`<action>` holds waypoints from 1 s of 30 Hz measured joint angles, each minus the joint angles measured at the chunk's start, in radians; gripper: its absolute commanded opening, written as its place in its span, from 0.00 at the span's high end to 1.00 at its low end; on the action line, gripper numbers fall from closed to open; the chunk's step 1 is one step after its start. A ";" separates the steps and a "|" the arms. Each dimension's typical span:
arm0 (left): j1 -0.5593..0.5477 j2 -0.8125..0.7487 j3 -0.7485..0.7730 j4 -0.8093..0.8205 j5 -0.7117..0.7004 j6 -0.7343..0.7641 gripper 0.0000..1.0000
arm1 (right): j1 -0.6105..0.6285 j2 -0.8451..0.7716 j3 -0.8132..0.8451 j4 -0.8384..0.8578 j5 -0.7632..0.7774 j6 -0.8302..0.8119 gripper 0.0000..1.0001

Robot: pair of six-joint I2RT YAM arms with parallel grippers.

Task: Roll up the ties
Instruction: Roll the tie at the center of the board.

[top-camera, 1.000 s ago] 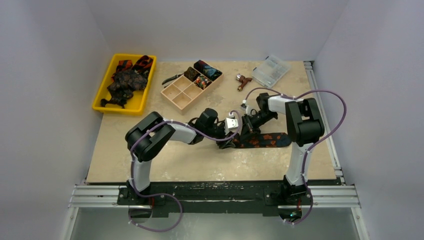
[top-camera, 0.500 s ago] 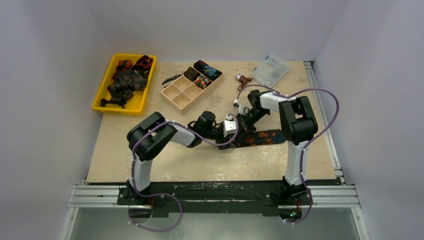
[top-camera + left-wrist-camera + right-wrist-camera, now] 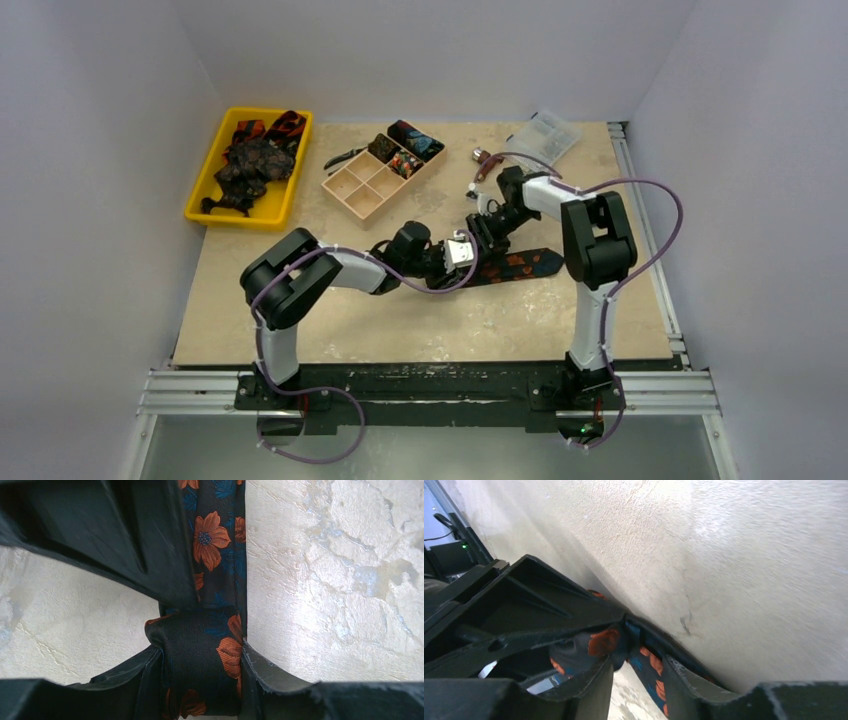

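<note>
One dark tie (image 3: 525, 263) printed with orange flowers is laid near the middle of the table (image 3: 400, 320). Its rolled end is clenched between the fingers of the left gripper (image 3: 200, 652), and the flat length is stretched away to the right. The right gripper (image 3: 636, 672) is set just beside the left one, with the tie passing between its fingers; whether it is pinched cannot be told. More ties (image 3: 255, 160) are heaped in the yellow tray (image 3: 230, 222) at far left.
</note>
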 measured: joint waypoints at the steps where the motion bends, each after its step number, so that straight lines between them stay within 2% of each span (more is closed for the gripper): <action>1: -0.003 -0.005 0.000 -0.013 -0.010 0.018 0.80 | -0.011 -0.008 0.000 0.000 -0.009 -0.007 0.54; 4: -0.017 -0.009 0.024 -0.063 -0.037 0.062 0.79 | -0.045 -0.052 -0.017 0.000 -0.043 -0.024 0.46; 11: -0.045 -0.005 0.093 -0.181 -0.084 0.117 0.75 | -0.042 -0.113 -0.077 0.007 -0.162 0.003 0.46; 15: -0.050 -0.001 0.117 -0.222 -0.091 0.134 0.73 | -0.016 -0.085 -0.082 0.023 -0.177 0.018 0.65; 17: -0.051 -0.001 0.123 -0.235 -0.092 0.138 0.70 | -0.010 -0.064 -0.082 0.029 -0.173 0.020 0.83; 18: -0.051 -0.001 0.125 -0.240 -0.092 0.137 0.67 | -0.011 -0.055 -0.082 0.029 -0.177 0.023 0.98; 24: -0.047 0.002 0.141 -0.264 -0.086 0.109 0.44 | -0.021 -0.050 -0.085 0.018 -0.186 0.016 1.00; 30: -0.002 0.002 0.081 -0.162 0.016 0.007 0.36 | -0.032 -0.050 -0.121 0.017 -0.166 0.008 1.00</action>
